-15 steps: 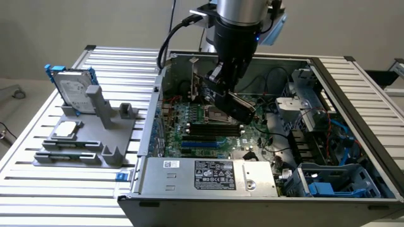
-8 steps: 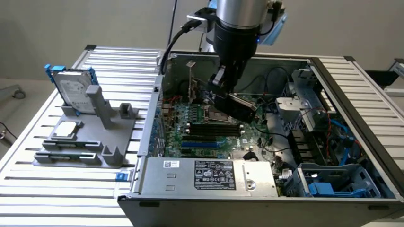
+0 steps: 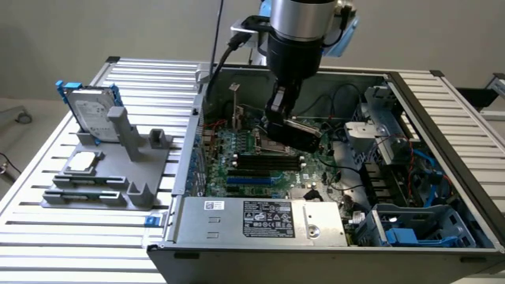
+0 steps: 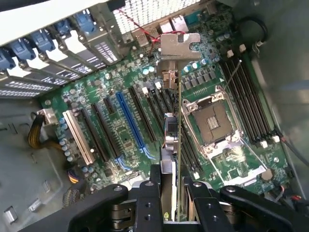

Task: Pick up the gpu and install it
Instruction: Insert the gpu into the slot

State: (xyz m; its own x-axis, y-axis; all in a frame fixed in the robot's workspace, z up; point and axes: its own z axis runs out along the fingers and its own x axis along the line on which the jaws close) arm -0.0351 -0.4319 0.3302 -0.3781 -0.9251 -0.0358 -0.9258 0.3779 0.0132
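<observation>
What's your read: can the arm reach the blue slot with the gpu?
Probably yes: the end effector holds the gpu above the board, and the blue slot looks bare, no cable or card across it.

Wall (image 3: pixel 94 29): plain grey, evenly lit. Table (image 3: pixel 71 248): slatted metal (silver ribs). Floor (image 3: pixel 23 130): pale, at the exterior view's left.

You see on your arm a silver-grey cylindrical wrist segment (image 3: pixel 300 15) above a black round housing (image 3: pixel 292 56), with a thick black cable (image 3: pixel 226 56) running beside it. Your black metal gripper (image 4: pixel 173 198) has jointed link bars (image 4: pixel 94 205) with small round screws (image 4: pixel 117 188).
</observation>
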